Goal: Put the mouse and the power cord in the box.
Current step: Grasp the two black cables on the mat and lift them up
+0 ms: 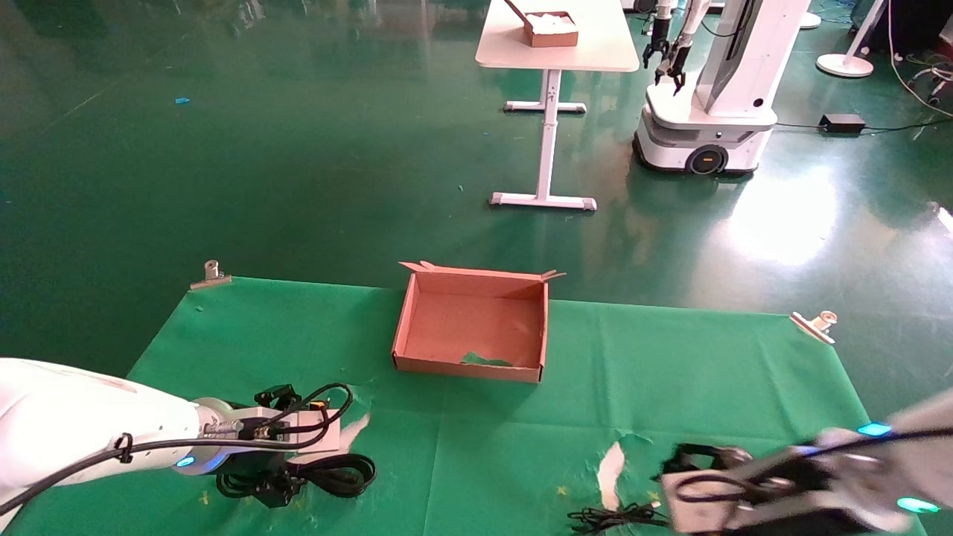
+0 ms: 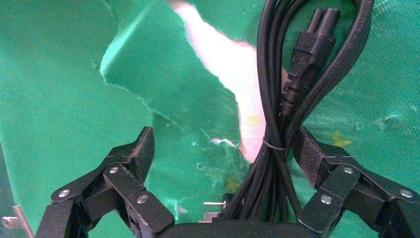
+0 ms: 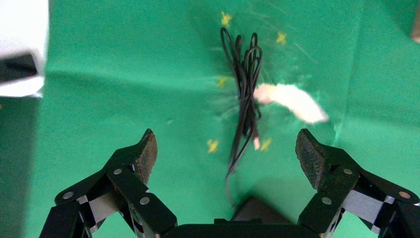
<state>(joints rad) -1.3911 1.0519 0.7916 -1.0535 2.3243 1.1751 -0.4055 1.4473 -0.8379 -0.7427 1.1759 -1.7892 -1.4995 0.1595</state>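
The step in hand looks like the first pick: the left claw (image 2: pixel 223 148) is set over the power cord (image 1: pixel 335 473), which lies on the green-covered counter (image 1: pixel 461 447) at about 7 o'clock from the box (image 1: pixel 470 325). To do it well, the claw should go down until its pads bracket the whole bundle at the tied waist, where a thin band pinches the loops together, then close there; gripping higher, where the loops splay round the plug end (image 2: pixel 309 44), risks catching only some strands and trailing the rest. In the left wrist view the bundle runs close against one finger (image 2: pixel 309 151) and well apart from the other, so a small sideways shift to centre it should help. The cloth is torn beside the cord, and a low pad could snag the ragged edge.

The left claw is spread wide and grasps nothing; whether the near finger touches the cord cannot be told.

The right claw (image 3: pixel 225 148) hangs at about 5 o'clock from the box, also spread wide and empty, above the mouse's thin bundled wire (image 3: pixel 245 94). A dark shape at the base of its view is probably the mouse (image 3: pixel 255 210). The box sits empty on the far half of the counter.
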